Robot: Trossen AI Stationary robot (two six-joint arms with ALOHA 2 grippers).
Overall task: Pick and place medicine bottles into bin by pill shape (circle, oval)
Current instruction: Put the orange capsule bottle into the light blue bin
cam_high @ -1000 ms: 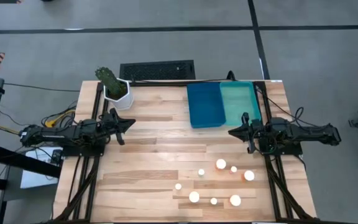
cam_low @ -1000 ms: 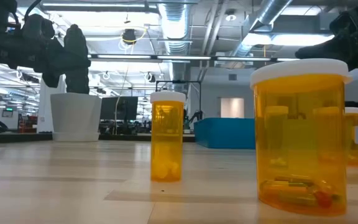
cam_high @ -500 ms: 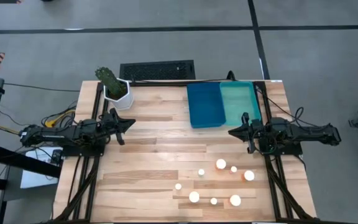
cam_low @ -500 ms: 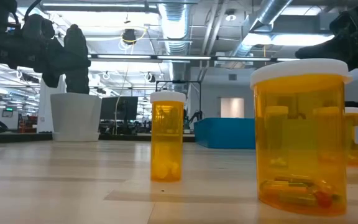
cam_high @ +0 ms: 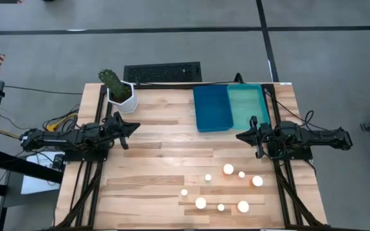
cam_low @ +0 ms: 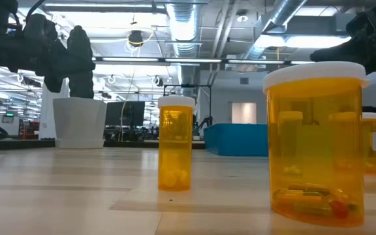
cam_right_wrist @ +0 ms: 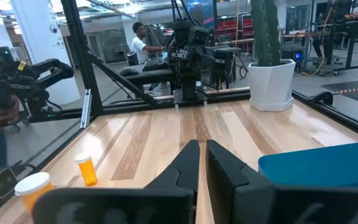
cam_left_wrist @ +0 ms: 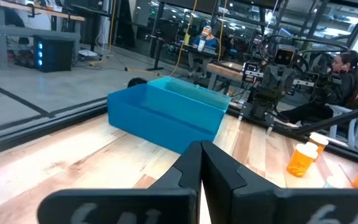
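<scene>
High view: bottles (cam_high: 223, 188) upright, clustered near front edge, just below right gripper (cam_high: 239, 135); left gripper (cam_high: 135, 126) well apart. Left clenched, right slightly open, both empty.

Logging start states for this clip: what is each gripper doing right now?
Left gripper: closed, holding nothing, above the table's left side.
Right gripper: slightly open, holding nothing, just in front of the bins.

Left arm lies low at the left edge, left gripper (cam_high: 133, 126) closed, pointing right. Right arm mirrors it at the right edge, right gripper (cam_high: 240, 135) slightly open, pointing left. Both hold nothing.
</scene>
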